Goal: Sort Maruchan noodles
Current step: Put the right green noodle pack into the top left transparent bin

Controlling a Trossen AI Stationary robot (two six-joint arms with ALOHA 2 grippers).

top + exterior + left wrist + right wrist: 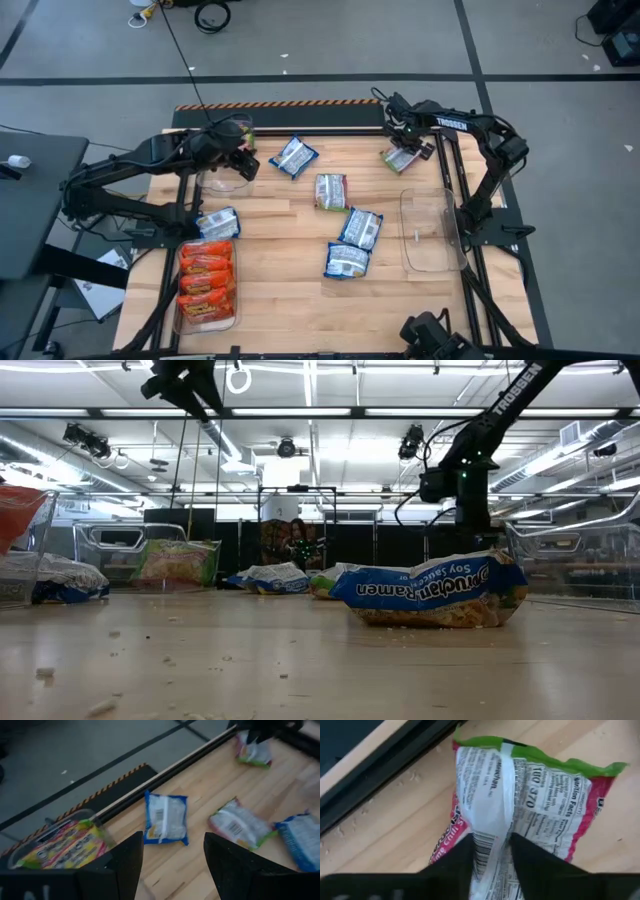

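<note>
Noodle packets lie flat on the wooden table: a blue-white one (293, 156), a green-pink one (331, 191) and two more blue-white ones (361, 228) (347, 260). My right gripper (405, 140) is at the far right corner, closing on a green-pink packet (400, 157) that shows back side up in the right wrist view (530, 785). My left gripper (172, 862) is open and empty, hovering by the far left clear bin (228, 170); that bin holds a green-pink-yellow packet (65, 842). My right gripper is closing on the raised white back seam (492, 847) of the green-pink packet between its two fingers (530, 865), coming from above and pointing down. The fingers lie on either side of the seam. Whether the packet still rests on the table I cannot tell.
A clear bin at the near left (205, 285) holds several orange-red packets, with a blue-white packet (218, 222) just beyond it. A clear bin (432, 230) stands at the right edge. A black rail with a striped strip (290, 105) borders the far edge.
</note>
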